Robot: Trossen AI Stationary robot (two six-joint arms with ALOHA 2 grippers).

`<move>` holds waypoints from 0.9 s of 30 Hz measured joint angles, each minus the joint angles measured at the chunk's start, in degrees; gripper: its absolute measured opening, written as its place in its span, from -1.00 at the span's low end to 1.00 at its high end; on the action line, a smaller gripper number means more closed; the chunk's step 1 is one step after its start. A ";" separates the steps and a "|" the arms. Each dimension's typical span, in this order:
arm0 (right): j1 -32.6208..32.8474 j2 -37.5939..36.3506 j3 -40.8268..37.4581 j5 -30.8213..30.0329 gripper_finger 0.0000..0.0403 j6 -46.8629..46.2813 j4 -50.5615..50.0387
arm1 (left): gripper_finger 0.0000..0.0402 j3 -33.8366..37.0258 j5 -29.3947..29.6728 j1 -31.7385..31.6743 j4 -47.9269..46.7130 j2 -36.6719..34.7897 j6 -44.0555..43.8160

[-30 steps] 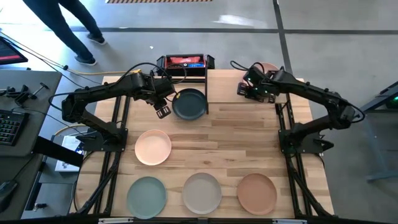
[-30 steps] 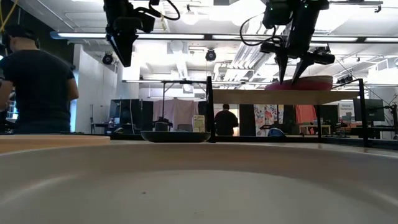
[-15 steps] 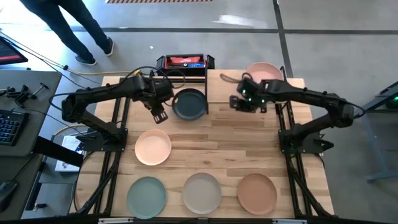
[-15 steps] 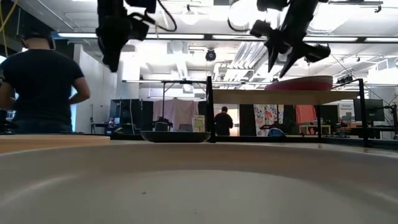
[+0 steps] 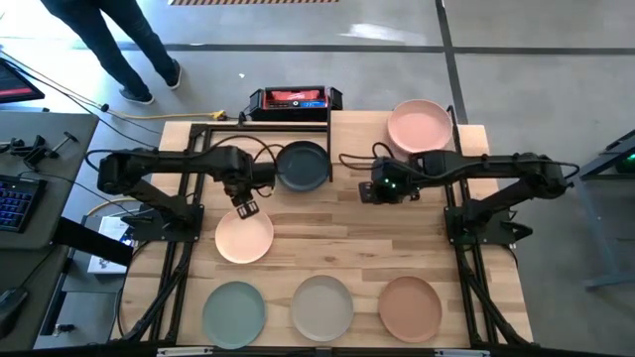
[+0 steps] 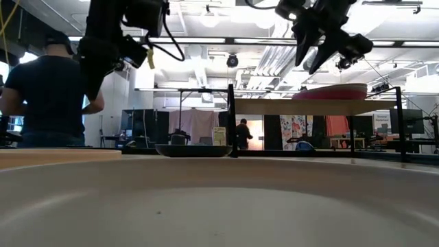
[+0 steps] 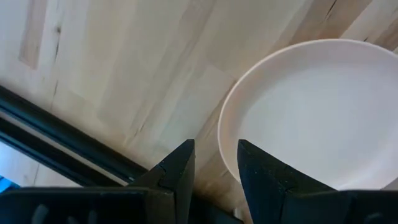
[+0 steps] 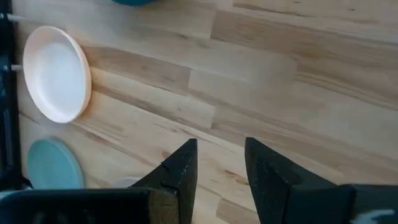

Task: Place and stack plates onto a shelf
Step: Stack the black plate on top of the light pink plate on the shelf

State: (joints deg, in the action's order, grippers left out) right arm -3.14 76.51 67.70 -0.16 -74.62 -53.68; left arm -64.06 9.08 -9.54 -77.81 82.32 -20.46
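Your left hand [image 5: 245, 206], fingers slightly parted and empty, hovers over the peach plate's [image 5: 244, 236] far rim near the table's left edge: straddle that rim squarely before closing; right hand [image 5: 365, 191] waits open mid-table.

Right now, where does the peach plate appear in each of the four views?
High view: peach plate, left of centre, under the left gripper.
Low view: not identifiable.
Left wrist view: large, right side.
Right wrist view: small, left edge.
Shared landmark: the plank tabletop.
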 joint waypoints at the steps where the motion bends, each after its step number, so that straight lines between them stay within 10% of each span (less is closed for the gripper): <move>1: 0.64 0.00 -0.01 -0.06 -0.44 0.01 0.04 | -0.45 0.04 0.00 0.35 0.37 0.00 0.02; 14: 7.29 0.00 -0.07 -0.09 -0.44 5.48 -0.03 | -0.45 0.05 0.02 2.05 27.51 0.00 26.74; 27: 9.71 0.04 -0.13 -3.30 -0.44 5.46 -0.21 | -0.45 0.05 0.09 -1.48 33.75 7.27 40.42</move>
State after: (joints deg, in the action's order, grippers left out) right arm 6.57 76.55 67.57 -3.46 -69.17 -53.89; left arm -64.01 9.17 -11.02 -44.06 89.59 19.97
